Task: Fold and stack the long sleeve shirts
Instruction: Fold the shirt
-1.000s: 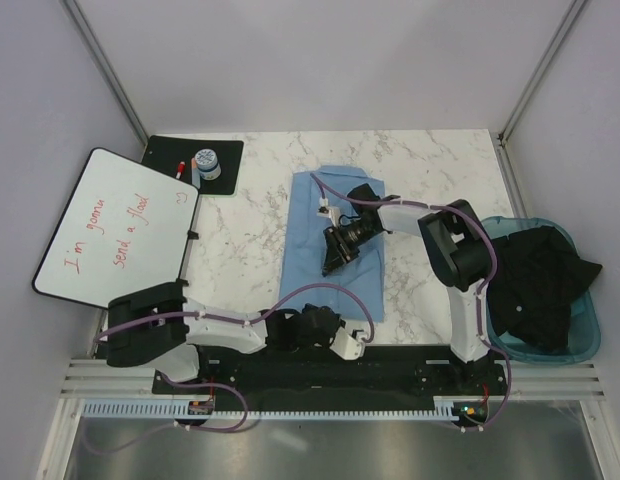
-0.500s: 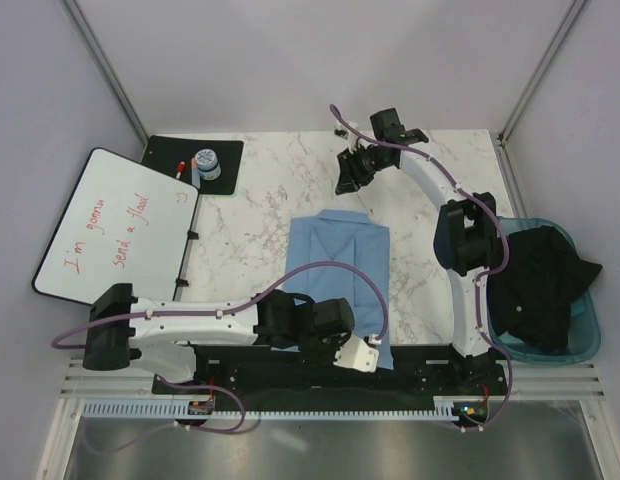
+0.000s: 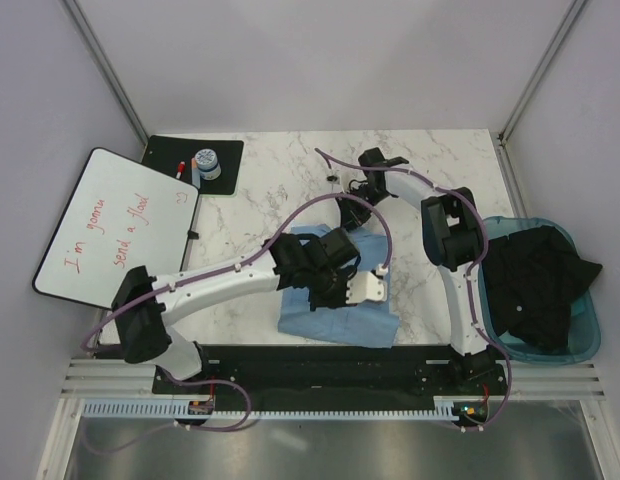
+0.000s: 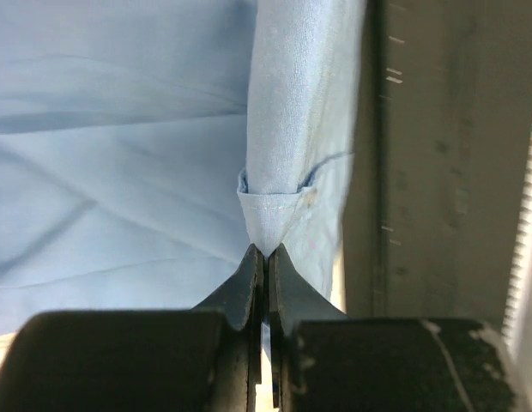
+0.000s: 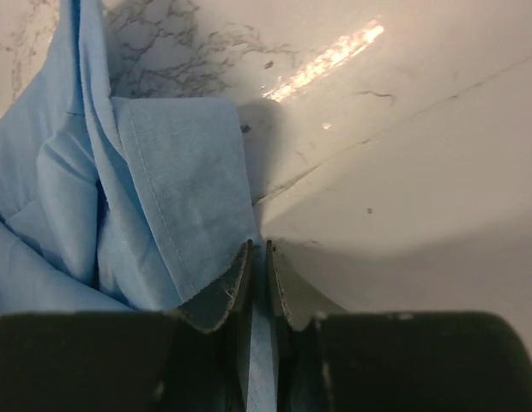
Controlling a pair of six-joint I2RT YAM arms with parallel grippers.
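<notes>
Long sleeve shirt [image 3: 335, 315] lies bunched at the table's [image 3: 250, 200] near middle, its near edge close to the black rail.

Left gripper [image 4: 267, 251]: jaws pressed together on a folded corner of the shirt. Right gripper [image 5: 258, 249]: jaws narrow, with a hem of the same shirt pinched between them at its far side.

Open marble lies along the far edge and between the shirt and the whiteboard [image 3: 115, 225] on the left.

Containers: a teal bin [image 3: 593, 335] at the right edge holds dark garments [image 3: 535, 280] that spill over its rim. A small jar [image 3: 207, 164] stands on the black mat [image 3: 227, 150] at far left.
</notes>
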